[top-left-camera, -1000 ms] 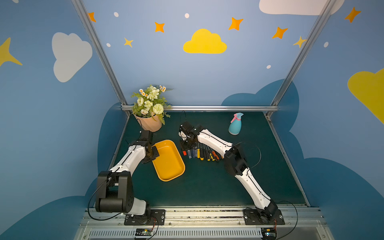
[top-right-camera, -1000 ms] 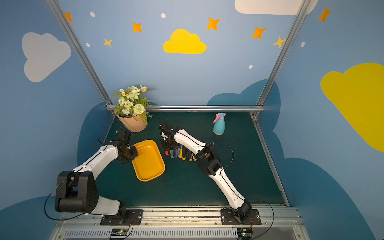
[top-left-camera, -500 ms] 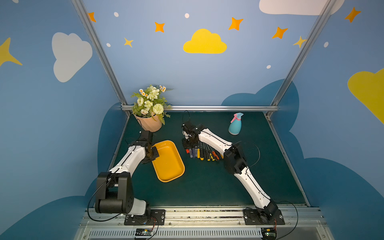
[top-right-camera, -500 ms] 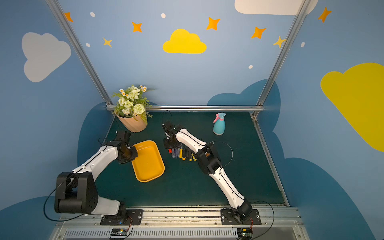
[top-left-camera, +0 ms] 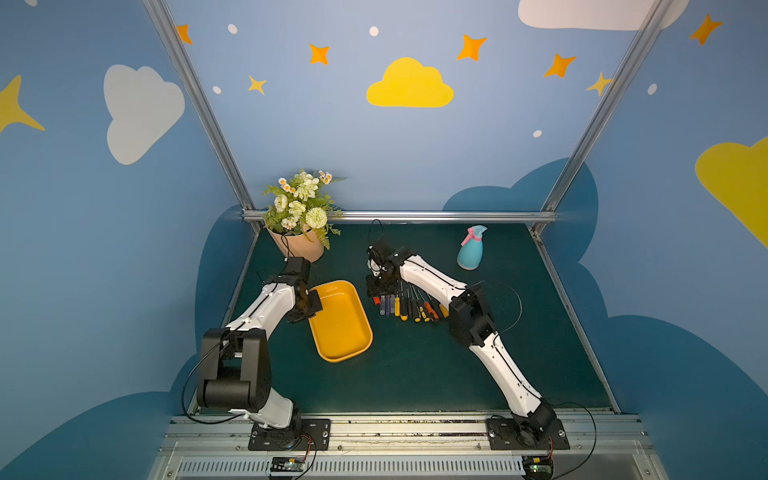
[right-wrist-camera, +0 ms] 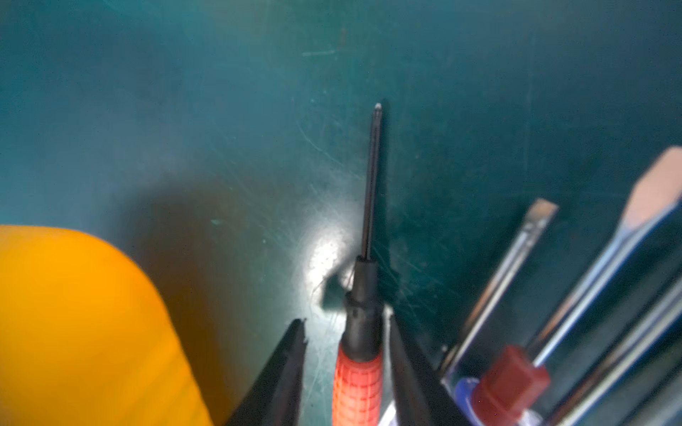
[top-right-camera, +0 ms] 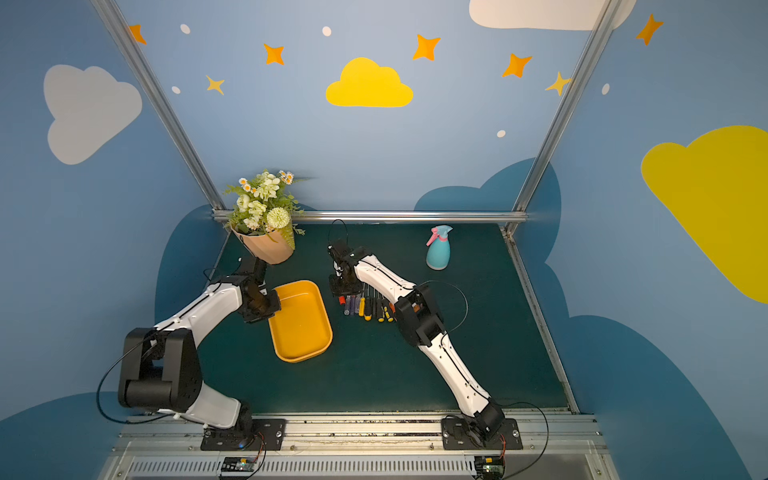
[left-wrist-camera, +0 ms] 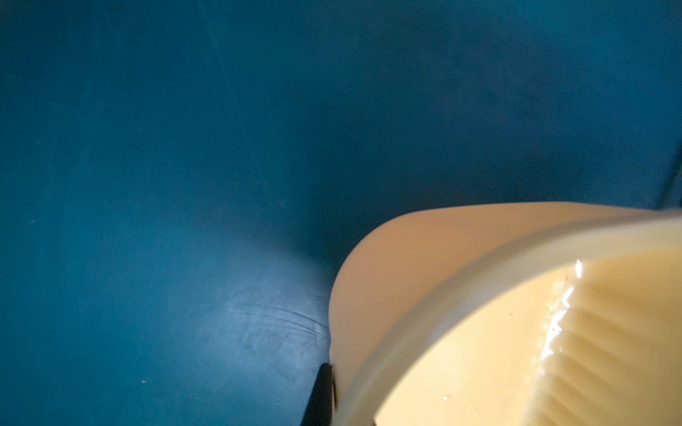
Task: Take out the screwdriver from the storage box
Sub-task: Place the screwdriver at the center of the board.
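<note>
Down onto the mat (top-left-camera: 415, 374) is where the right claw (right-wrist-camera: 347, 321) has sunk since a moment ago, and its jaws have come apart. They now stand on either side of the red-handled screwdriver (right-wrist-camera: 357, 376). That tool lies flat on the mat, outside the storage box (top-left-camera: 340, 326), at the end of the row of other screwdrivers (top-left-camera: 411, 307) nearest the box. The left claw (top-left-camera: 308, 308) stays pinched together on the box's rim, one finger (left-wrist-camera: 321, 394) against the outer wall. Both top views show the box (top-right-camera: 300, 322) empty, so I'd judge the job finished bar lifting clear without nudging the tool.
</note>
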### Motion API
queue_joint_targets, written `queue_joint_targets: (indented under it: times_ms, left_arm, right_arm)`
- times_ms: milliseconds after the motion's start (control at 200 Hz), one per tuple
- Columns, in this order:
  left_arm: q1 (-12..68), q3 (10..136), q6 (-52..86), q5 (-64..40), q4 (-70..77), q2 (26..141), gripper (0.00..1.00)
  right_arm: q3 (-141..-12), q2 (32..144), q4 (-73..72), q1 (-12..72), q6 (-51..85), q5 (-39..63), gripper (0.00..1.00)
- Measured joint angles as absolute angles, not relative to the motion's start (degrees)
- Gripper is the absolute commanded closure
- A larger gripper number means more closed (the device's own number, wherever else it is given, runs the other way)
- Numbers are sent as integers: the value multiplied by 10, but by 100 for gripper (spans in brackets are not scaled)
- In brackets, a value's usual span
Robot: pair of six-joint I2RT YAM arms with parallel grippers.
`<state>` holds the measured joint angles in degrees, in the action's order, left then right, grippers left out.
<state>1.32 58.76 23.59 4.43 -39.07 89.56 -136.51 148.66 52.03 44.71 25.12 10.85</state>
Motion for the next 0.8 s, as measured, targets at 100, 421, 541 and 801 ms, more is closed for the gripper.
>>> queue_joint_targets:
  times_ms: [100, 421, 541, 801]
  left_arm:
    - [15, 602, 223, 37, -394, 915, 98]
    - [15, 637, 177, 30, -416, 936, 98]
    - [15, 646, 156, 31, -430, 941, 98]
    - [15, 664, 125, 29, -442, 972, 97]
  right_arm:
    - [-1333, 1463, 514, 447, 245, 109, 54]
    - [-1211, 1299, 462, 439, 204, 69, 54]
    - [-1147, 1218, 426, 432, 197, 54, 54]
    - [-1051, 1138, 384, 420, 179, 36, 54]
